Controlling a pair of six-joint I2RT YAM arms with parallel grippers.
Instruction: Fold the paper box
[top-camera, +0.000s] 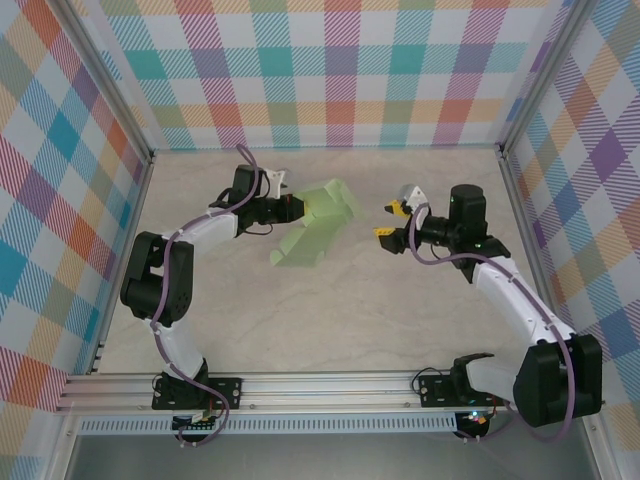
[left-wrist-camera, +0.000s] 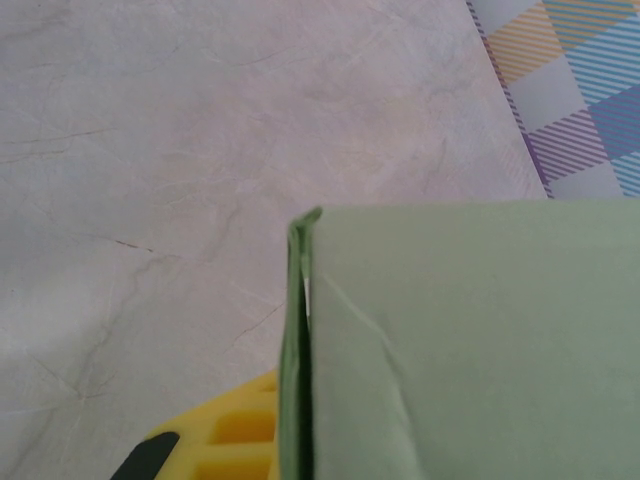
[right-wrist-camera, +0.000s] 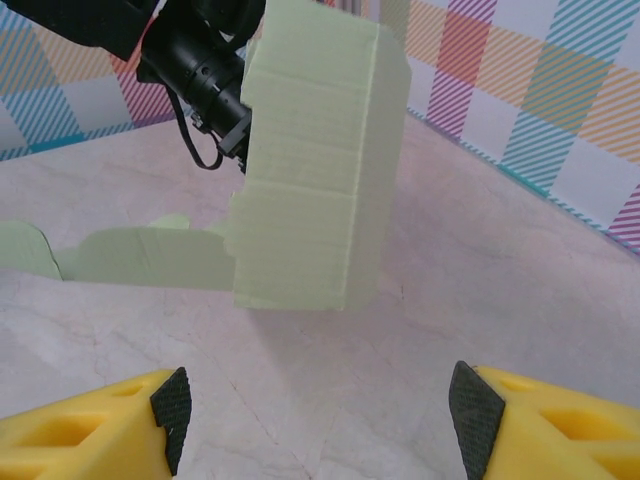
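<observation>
Paper box: one, centre of frame. Arms: two, left arm at lower left, right arm at lower right. Grippers: two, left gripper and right gripper, one per arm; two yellow fingers counted on the right one. Table: one. Plaid wall panels: three, at left, top and right.
</observation>
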